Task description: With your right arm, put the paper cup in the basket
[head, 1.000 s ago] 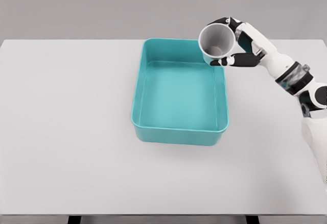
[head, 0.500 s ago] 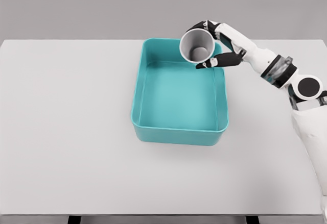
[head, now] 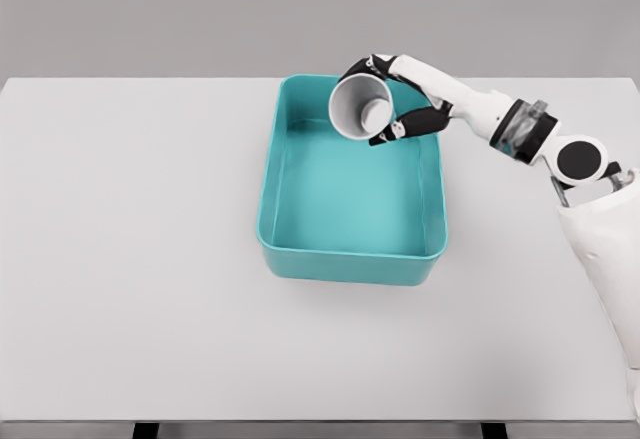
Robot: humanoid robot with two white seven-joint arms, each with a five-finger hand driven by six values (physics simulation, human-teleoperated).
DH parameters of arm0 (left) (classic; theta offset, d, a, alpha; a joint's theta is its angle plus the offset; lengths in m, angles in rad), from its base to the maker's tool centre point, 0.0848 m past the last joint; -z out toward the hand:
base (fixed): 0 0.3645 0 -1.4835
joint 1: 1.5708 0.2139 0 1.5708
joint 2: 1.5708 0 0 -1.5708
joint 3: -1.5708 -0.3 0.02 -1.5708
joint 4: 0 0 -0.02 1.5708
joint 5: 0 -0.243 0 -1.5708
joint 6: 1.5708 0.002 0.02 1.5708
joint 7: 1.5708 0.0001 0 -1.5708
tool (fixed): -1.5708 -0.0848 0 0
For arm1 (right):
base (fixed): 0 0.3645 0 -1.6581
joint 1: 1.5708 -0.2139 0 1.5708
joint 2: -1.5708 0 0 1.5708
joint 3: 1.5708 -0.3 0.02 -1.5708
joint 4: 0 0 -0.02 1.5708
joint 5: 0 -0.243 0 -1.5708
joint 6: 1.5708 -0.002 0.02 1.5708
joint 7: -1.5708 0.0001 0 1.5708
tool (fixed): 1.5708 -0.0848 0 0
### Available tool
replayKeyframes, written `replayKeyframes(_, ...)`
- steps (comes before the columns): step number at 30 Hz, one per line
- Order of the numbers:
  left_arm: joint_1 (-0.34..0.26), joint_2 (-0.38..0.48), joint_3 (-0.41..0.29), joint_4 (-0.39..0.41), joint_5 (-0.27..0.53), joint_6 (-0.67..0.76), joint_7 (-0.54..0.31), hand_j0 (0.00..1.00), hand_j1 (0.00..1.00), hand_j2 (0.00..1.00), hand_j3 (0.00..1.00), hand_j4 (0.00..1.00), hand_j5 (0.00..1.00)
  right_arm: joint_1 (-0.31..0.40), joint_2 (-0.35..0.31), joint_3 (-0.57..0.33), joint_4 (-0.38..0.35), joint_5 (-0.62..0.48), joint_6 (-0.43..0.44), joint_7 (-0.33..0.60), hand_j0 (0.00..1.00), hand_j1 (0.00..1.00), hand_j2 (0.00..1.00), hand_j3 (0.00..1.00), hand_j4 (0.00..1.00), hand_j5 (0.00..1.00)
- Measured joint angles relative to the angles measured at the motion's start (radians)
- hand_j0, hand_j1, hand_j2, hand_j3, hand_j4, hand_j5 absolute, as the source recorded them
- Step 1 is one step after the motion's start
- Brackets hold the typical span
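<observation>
The black-tipped fingers (head: 408,124) of the right hand (head: 395,99) are curled closed around the white paper cup (head: 360,107), which is gripped by its side wall and tipped so that its open mouth is turned toward the camera. The cup is held in the air above the far end of the teal rectangular plastic basket (head: 352,254), within the basket's rim outline, and is not seen touching it. The white right arm (head: 500,124) is extended from beyond the basket's right wall. The basket is seated on the pale grey table (head: 130,259). Transport is judged largely complete; lowering and release remain to be done.
</observation>
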Motion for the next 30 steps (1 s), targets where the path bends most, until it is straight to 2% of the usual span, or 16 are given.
replayKeyframes(5,0.000,0.000,0.000,0.000,0.000,0.000,0.000,1.00,1.00,1.00,1.00,1.00,1.00,0.000,-0.001,0.031,-0.001,0.070,-0.002,0.000,0.57,0.57,0.57,0.57,0.57,0.57)
replayKeyframes(14,0.000,0.000,0.000,0.000,0.000,0.000,0.000,1.00,1.00,1.00,1.00,1.00,1.00,-0.031,-0.016,0.065,-0.010,0.162,-0.072,0.000,0.56,0.56,0.56,0.56,0.56,0.56)
replayKeyframes(24,0.000,0.000,0.000,0.000,0.000,0.000,0.000,1.00,1.00,1.00,1.00,1.00,1.00,-0.083,-0.035,0.195,-0.007,0.214,-0.087,0.000,0.56,0.56,0.56,0.56,0.56,0.56)
replayKeyframes(30,0.000,0.000,0.000,0.000,0.000,0.000,0.000,1.00,1.00,1.00,1.00,1.00,1.00,-0.133,-0.063,0.303,-0.003,0.218,-0.089,0.000,0.56,0.56,0.56,0.56,0.56,0.56)
